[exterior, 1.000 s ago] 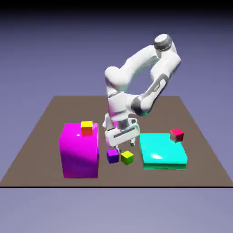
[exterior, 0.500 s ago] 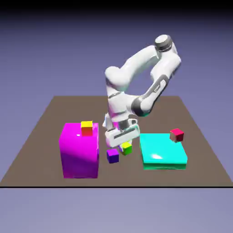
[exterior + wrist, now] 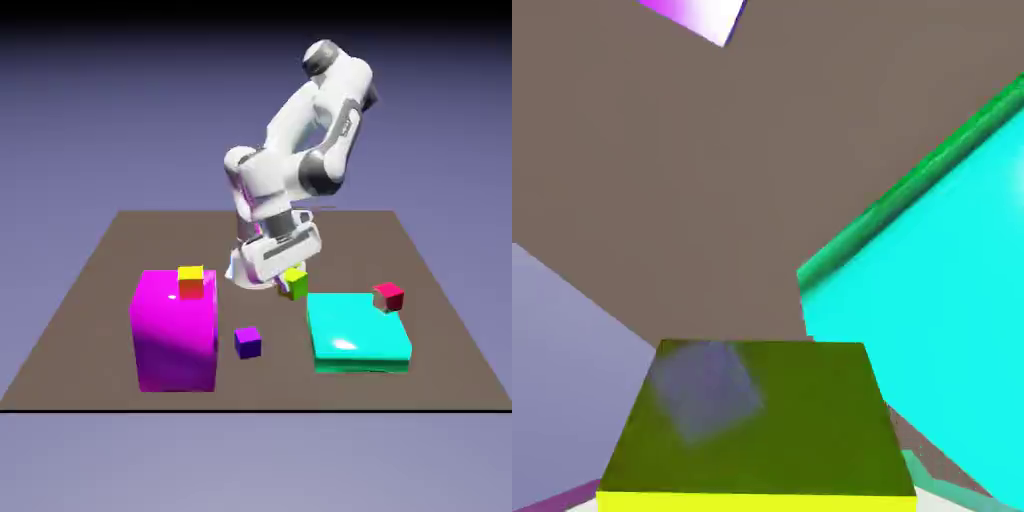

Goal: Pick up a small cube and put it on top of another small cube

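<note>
Lime cube (image 3: pixel 294 284) gripped in tool (image 3: pixel 290 278), off table (image 3: pixel 200 240), behind purple cube (image 3: pixel 248 343).

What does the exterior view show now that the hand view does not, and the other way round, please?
Only the exterior view shows the purple cube, the red cube, the yellow-topped orange cube and the arm.

Only the hand view shows, close up, a bluish patch on the lime cube's dark green face.

Both show the lime cube held in the pincer, the cyan block and the brown table.
</note>
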Motion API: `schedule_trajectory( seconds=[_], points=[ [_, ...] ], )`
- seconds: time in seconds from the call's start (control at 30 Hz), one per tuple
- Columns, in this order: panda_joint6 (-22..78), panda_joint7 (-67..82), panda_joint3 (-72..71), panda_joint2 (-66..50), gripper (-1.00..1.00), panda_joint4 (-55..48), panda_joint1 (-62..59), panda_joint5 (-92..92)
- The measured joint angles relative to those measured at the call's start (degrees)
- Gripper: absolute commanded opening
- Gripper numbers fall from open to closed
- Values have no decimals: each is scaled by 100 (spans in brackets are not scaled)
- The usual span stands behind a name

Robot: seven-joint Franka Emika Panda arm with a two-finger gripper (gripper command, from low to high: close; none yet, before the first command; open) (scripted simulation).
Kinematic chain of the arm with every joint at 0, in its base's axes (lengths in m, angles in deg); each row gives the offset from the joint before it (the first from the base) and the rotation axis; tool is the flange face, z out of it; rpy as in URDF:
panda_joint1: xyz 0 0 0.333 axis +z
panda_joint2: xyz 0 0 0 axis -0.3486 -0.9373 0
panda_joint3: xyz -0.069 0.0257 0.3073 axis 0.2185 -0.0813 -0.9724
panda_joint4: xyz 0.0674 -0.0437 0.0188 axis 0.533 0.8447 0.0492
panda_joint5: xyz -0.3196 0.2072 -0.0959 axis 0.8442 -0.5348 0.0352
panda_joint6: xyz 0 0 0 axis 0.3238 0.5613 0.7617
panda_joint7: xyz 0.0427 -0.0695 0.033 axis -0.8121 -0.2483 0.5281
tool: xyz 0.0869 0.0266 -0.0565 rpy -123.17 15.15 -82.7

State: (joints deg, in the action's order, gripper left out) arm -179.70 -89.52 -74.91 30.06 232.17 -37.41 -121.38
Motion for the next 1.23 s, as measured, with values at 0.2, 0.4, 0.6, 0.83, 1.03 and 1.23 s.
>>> schedule_trajectory(
  seconds=[0.2, 0.4, 0.6, 0.83, 1.03, 1.23],
  points=[
    [-44, -371, 1246, -519, -100, -335, 511, 1207],
    [-88, -743, 2492, -1038, -100, -670, 1023, 2414],
    [-132, -1114, 3738, -1557, -100, -1006, 1534, 3622],
    [-177, -1497, 5022, -2092, -100, -1351, 2061, 4866],
    [-1290, -1305, 4809, -2727, 100, -899, 2218, 4581],
    [-289, -1474, 5000, -2159, 100, -1304, 2078, 4831]
  ],
)
